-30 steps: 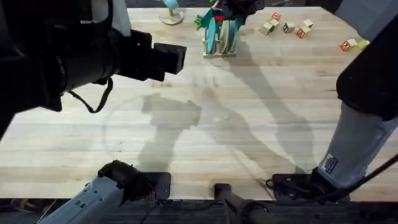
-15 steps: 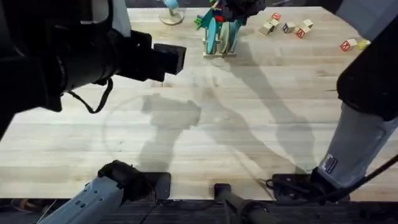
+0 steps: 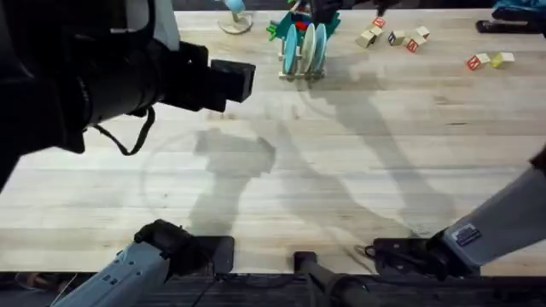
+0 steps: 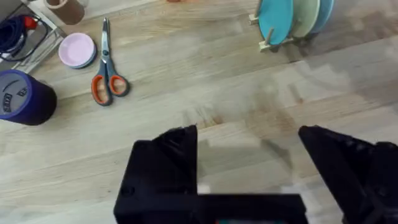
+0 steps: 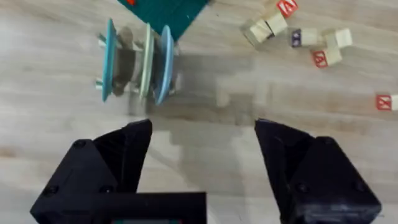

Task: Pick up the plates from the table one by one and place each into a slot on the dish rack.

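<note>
The dish rack (image 3: 301,73) stands at the far middle of the table (image 3: 358,179). Three discs stand upright in its slots. They are a cyan-blue plate (image 3: 292,47) (image 5: 110,59), a pale cream plate (image 5: 147,59) and a light blue plate (image 3: 320,47) (image 5: 165,62). My right gripper (image 5: 202,165) hovers to the right of the rack, open and empty. My left gripper (image 4: 249,162) is also open and empty, over bare wood well short of the rack (image 4: 283,40).
Lettered wooden blocks (image 3: 392,36) lie scattered right of the rack, with more of them (image 3: 485,60) at the far right. A green toy block (image 5: 165,9) sits just behind the rack. A pink dish (image 4: 78,50), scissors (image 4: 109,68) and a purple cylinder (image 4: 22,96) lie to the left.
The right arm's forearm has swung out of the overhead view's right side. Its gripper has drawn back from the rack, and the plates now stand upright and free.
</note>
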Motion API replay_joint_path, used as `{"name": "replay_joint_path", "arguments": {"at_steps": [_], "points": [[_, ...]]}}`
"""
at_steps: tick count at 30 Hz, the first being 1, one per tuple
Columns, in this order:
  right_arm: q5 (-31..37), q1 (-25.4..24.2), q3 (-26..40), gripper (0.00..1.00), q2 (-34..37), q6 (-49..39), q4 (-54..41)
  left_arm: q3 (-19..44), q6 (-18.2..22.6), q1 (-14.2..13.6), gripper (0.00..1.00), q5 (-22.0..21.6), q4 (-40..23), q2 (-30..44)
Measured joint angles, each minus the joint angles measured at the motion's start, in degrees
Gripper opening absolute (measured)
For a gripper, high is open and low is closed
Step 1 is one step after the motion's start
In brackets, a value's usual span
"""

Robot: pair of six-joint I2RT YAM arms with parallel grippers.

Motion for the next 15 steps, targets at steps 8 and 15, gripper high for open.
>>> {"name": "replay_joint_path", "arguments": {"at_steps": [8,15], "points": [[-3.8,0.0,0.0,0.995,-6.0,0.1,-9.4,0.0,0.0,0.0,0.993,0.0,-0.2,0.0],[-6.7,0.3,-5.9,0.995,-12.9,1.4,-10.5,0.0,0.0,0.0,0.993,0.0,-2.6,0.0]]}}
